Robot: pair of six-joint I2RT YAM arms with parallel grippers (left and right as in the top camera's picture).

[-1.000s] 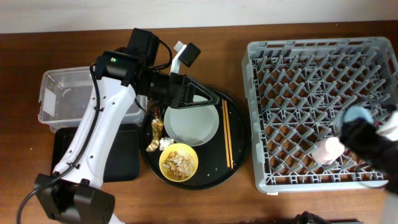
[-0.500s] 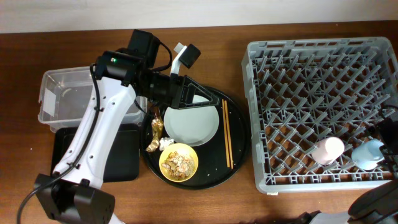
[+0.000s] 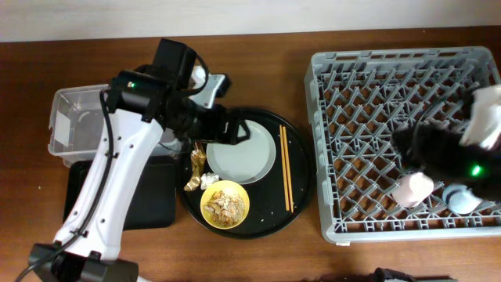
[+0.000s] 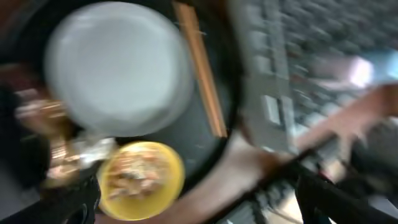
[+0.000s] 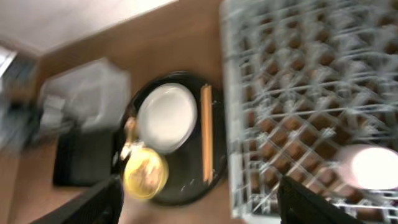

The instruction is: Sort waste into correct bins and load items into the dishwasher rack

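The pale grey plate point(image 3: 240, 153), the yellow bowl point(image 3: 225, 204) of beige food scraps, the chopsticks point(image 3: 286, 168), the gold-brown wrapper point(image 3: 196, 166) and the white tissue wad point(image 3: 209, 181) lie on the round black tray point(image 3: 301, 188). The pink cup point(image 3: 413, 189) and the light-blue cup point(image 3: 463, 197) stand in the grey rack point(image 3: 376, 94). My left gripper point(image 3: 231, 129) is open and empty over the plate's far left rim. My right gripper point(image 3: 430, 147) is open and empty above the rack, just beyond the cups. Both wrist views are blurred; the bowl point(image 4: 140, 180) and plate point(image 5: 166, 117) show in them.
The clear tub point(image 3: 74, 117) stands at the far left, with the shallow black rectangular tray point(image 3: 149, 196) in front of it. The left arm reaches over both. The rack fills the right half of the table.
The right gripper let go of the light-blue cup beside the pink cup, drew off to the right, then came back over the rack. The left gripper shifted left and turned over the plate.
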